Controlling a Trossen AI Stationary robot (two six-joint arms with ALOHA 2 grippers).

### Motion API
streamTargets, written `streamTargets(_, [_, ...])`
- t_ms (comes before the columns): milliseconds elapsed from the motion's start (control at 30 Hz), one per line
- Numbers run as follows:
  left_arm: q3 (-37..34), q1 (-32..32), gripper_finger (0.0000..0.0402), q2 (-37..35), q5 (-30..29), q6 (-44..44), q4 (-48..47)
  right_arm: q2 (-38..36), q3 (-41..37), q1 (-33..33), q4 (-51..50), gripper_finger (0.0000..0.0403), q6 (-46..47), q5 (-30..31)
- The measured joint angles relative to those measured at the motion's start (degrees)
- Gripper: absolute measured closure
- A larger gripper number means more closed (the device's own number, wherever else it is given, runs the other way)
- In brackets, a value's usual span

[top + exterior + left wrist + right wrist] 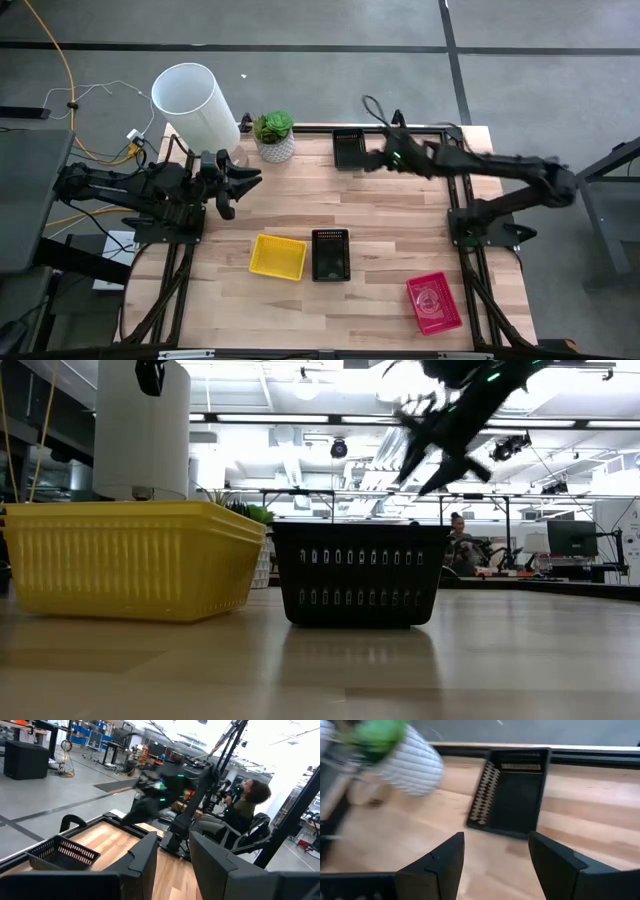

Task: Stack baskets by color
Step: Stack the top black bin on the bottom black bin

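A black basket [349,148] [512,795] [62,852] rests flat on the table at its far edge. My right gripper [368,161] [495,865] hovers open above and just right of it, slanting down, with nothing between its fingers. Near the table's front stand a yellow basket [277,257] [130,560], a second black basket [330,254] [358,573] beside it, and a red basket [434,302] at the front right. My left gripper [238,190] [172,865] waits at the table's left edge, level and open, holding nothing.
A white pot with a green plant [274,137] [402,755] stands left of the far black basket. A tall white cylinder [195,103] stands at the far left corner. A person [245,805] sits beyond the table's right side. Bare wood lies mid-table [390,220].
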Motion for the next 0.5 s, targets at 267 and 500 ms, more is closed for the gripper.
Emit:
streamTargets(267, [0.0, 0.0, 0.0298, -0.04, 2.48, -0.9, 0.0, 22.05, 12.77, -8.95, -7.42, 0.0196, -3.96, -0.78])
streamTargets(500, [0.0, 0.0, 0.0298, -0.09, 2.71, -0.9, 0.0, 33.53, 16.98, -10.61, -7.78, 0.0189, -3.45, -2.69])
